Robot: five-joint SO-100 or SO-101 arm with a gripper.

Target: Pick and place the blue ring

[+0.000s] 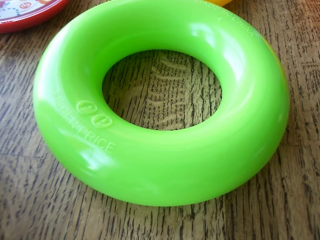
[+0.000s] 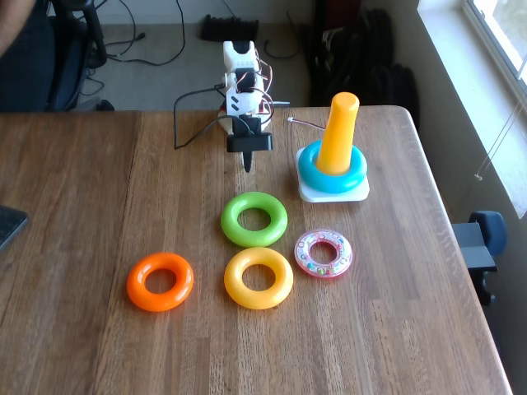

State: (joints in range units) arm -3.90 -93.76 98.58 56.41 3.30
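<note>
On the tabletop [image 2: 99,197] in the fixed view, the blue ring [image 2: 311,173] sits seated around the yellow peg [image 2: 338,133] on the white base [image 2: 356,193], to the right of the claw [image 2: 248,166] and near it, not touching it. Claw hangs off the white arm [image 2: 240,78] at the far edge, tip pointing down at the wood, nothing in it. Fingers look pressed together into one dark point, but it's small and I cannot tell for sure whether they're apart. Cables [image 2: 193,107] run from the arm base across the tabletop.

Green ring [image 2: 254,218] lies flat just in front of the claw, toward the camera. Yellow ring [image 2: 258,277] is past it, nearly touching the green one's near edge. Pink ring [image 2: 324,253] lies right of the yellow one, clear with specks inside. Orange ring [image 2: 160,281] is off to the left, apart from the rest.

Wrist view: green ring [image 1: 150,165] close up, flat on the wood grain, embossed lettering on its side, wood visible through the hole. Pink ring [image 1: 30,17] rim clips the top left corner; a sliver of yellow ring [image 1: 220,2] at the top edge behind the green one.
</note>
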